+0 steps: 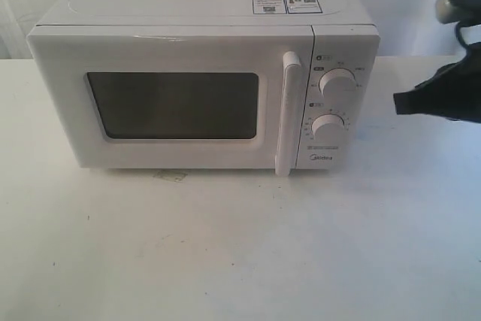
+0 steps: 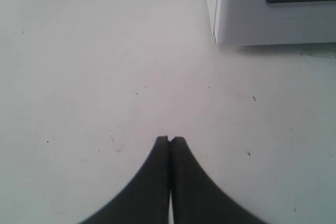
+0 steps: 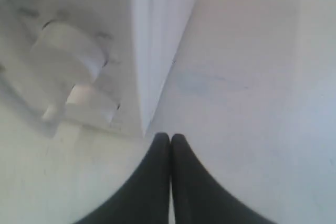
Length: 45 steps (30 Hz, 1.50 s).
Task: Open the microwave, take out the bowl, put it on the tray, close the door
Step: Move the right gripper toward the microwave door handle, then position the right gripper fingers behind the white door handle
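Observation:
The white microwave [image 1: 203, 88] stands at the back of the table with its door [image 1: 169, 99] shut; the tall bar handle [image 1: 288, 114] sits just left of two round knobs [image 1: 336, 84]. The bowl is hidden and no tray is in view. My right gripper [image 1: 400, 103] is shut and empty, hovering to the right of the knob panel; in the right wrist view the gripper [image 3: 170, 138] is near the microwave's front right corner [image 3: 152, 51]. My left gripper [image 2: 169, 140] is shut and empty over bare table, with the microwave's lower left corner [image 2: 247, 19] ahead of it.
A white tabletop [image 1: 240, 246] stretches in front of the microwave, with a small smudge [image 1: 170, 176] near its base. A white cloth backdrop hangs behind. The left arm does not show in the exterior view.

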Tool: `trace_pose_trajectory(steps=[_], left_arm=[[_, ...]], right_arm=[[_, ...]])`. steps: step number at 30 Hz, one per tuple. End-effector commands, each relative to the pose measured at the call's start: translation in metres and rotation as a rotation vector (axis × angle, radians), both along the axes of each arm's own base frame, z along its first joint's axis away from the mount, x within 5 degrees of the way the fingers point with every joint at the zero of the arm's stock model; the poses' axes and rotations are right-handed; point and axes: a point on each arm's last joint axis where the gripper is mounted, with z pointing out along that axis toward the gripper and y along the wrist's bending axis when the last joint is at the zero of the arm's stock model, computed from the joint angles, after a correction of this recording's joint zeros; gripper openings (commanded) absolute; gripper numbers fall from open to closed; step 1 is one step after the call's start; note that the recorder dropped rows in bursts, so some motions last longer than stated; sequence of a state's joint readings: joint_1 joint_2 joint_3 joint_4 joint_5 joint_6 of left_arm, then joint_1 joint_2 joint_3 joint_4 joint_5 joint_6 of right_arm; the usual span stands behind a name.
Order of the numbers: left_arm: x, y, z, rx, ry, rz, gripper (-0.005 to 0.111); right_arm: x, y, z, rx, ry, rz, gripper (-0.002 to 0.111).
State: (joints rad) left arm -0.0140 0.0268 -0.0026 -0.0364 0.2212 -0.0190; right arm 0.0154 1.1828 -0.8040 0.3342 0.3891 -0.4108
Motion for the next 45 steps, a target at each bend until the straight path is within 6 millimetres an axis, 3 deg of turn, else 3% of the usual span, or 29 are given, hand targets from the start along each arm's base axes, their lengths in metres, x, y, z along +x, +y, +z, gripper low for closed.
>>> trace_pose_trajectory(steps=[1, 3, 6, 10, 12, 21, 23, 24, 26, 27, 34, 45], left_arm=[[0.0, 0.0, -0.001, -0.011, 0.0, 0.003, 0.0], [0.0, 0.0, -0.001, -0.011, 0.0, 0.003, 0.0], [0.0, 0.0, -0.001, -0.011, 0.0, 0.003, 0.0], [0.0, 0.0, -0.001, -0.011, 0.0, 0.003, 0.0], [0.0, 0.0, -0.001, -0.011, 0.0, 0.003, 0.0], [0.0, 0.0, -0.001, -0.011, 0.0, 0.003, 0.0], [0.0, 0.0, -0.001, -0.011, 0.0, 0.003, 0.0], [0.0, 0.0, -0.001, -0.011, 0.0, 0.003, 0.0], [0.0, 0.0, -0.001, -0.011, 0.0, 0.003, 0.0], [0.0, 0.0, -0.001, -0.011, 0.0, 0.003, 0.0], [0.0, 0.0, -0.001, -0.011, 0.0, 0.003, 0.0], [0.0, 0.0, -0.001, -0.011, 0.0, 0.003, 0.0]], right_arm=[[0.007, -0.006, -0.005, 0.047, 0.019, 0.008, 0.0], [0.009, 0.004, -0.008, 0.093, 0.049, 0.108, 0.0], [0.011, 0.027, -0.009, 0.167, 0.049, 0.415, 0.0], [-0.001, 0.055, -0.007, 0.234, -0.088, 0.948, 0.0], [-0.002, 0.058, -0.007, 0.219, -0.15, 1.053, 0.0], [0.016, 0.048, -0.011, 0.097, -0.184, 0.856, 0.002], [0.019, 0.047, -0.01, 0.103, -0.199, 0.824, 0.016], [0.02, 0.047, -0.009, 0.106, -0.206, 0.812, 0.032], [0.023, 0.045, -0.011, 0.089, -0.204, 0.785, 0.052], [0.024, 0.045, -0.013, 0.084, -0.206, 0.782, 0.057], [0.04, 0.046, -0.033, 0.105, -0.213, 0.801, 0.058], [0.038, 0.048, -0.032, 0.135, -0.212, 0.827, 0.058]])
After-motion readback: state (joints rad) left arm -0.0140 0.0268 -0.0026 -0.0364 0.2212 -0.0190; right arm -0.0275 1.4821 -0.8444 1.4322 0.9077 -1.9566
